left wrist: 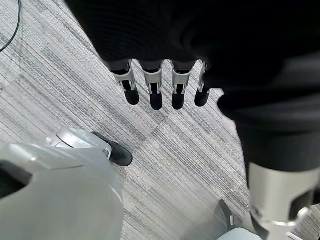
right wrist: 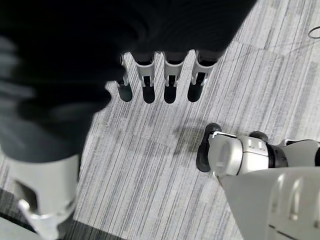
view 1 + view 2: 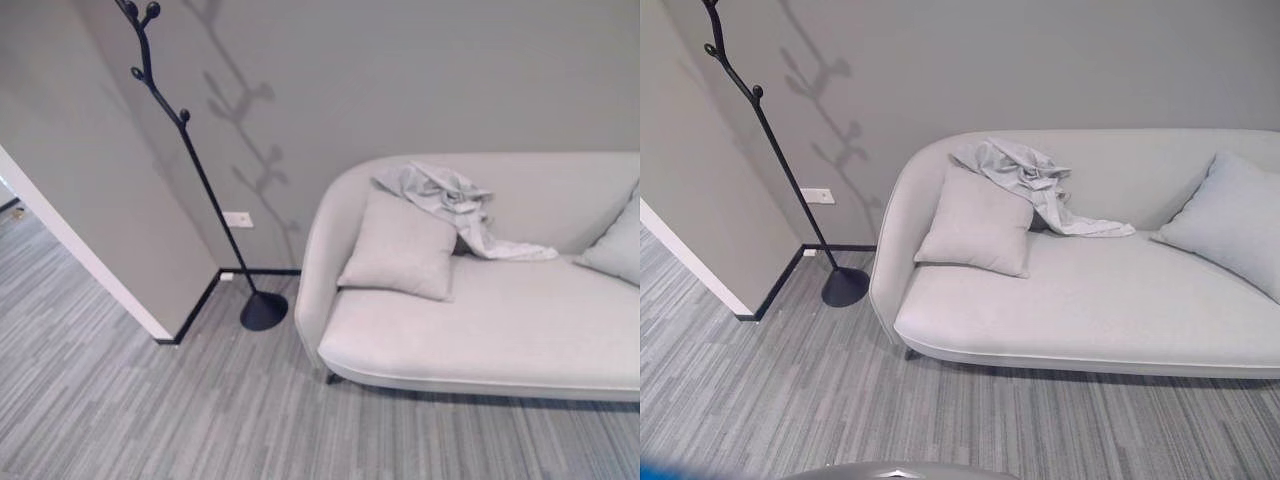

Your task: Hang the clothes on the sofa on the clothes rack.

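**Nothing hung yet, garment's still on the sofa**

So, going left to right: the black clothes rack (image 3: 190,160) stands in the corner of the room, on the striped floor (image 3: 150,400), just beside the sofa's left end. Its branch pegs look bare as far as the head views show them, though the very top runs out of view. Next comes the pale sofa (image 3: 1090,320), with a square cushion (image 3: 977,225) leaning at its left end. The crumpled grey garment (image 3: 1025,180) is draped over the backrest right behind that cushion, one end trailing down onto the seat. A second cushion (image 3: 1230,220) sits near the right end.

Both hands hang over the floor and hold nothing. The left hand (image 1: 155,87) has its fingers straight and side by side, pointing down; same story for the right hand (image 2: 160,82), fingers relaxed and loosely in a row.

My read: the task hasn't really started. Reaching the garment, grabbing it, carrying it over and hooking it on a peg are all left.
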